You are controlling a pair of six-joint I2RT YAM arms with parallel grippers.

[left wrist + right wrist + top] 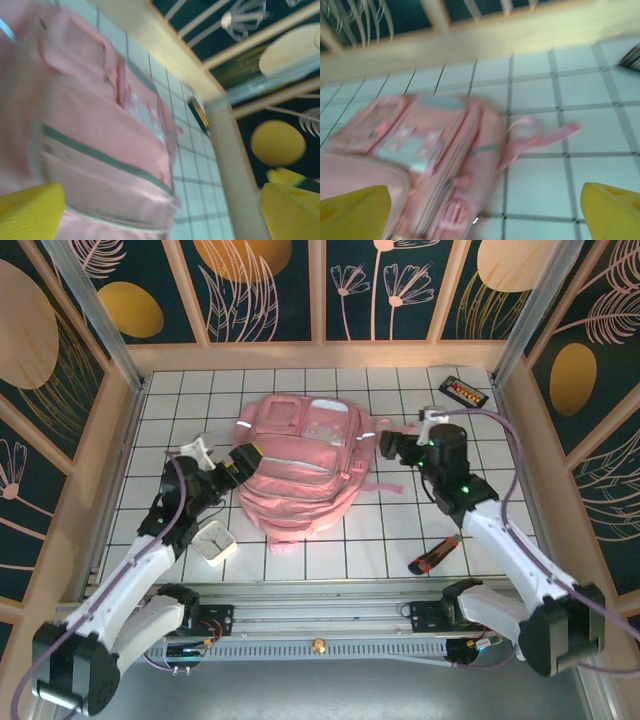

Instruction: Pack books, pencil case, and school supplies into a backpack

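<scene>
From above, the pink backpack (pixel 295 480) lies flat in the middle of the white gridded tabletop (pixel 200 390), a little closer to the far edge than to the near one, its clear-windowed pockets turned toward the far edge. The left claw (pixel 240 462) sits just beside the bag's left side and the right claw (pixel 392 447) just beside its right side, each pointing in at the fabric (touching or merely close cannot be told from this height). A black device (pixel 465 392) with orange buttons rests in the far right corner, a red-and-black tool (pixel 435 556) lies near the near edge on the right, and a white object (pixel 214 543) sits toward the near left corner beside the left arm. The left wrist camera, blurred, shows its yellow fingers (pixel 30 210) set wide apart at the bottom corners of the view, released, with nothing between them; the backpack spreads out beyond them, and the black device lies against the wooden rail (pixel 165 50) at the far edge. The right wrist camera, also blurred, shows that claw's own fingers spread just as wide and holding nothing, with the backpack ahead on the left and a pink strap (pixel 537 136) trailing from it across bare tiles.
</scene>
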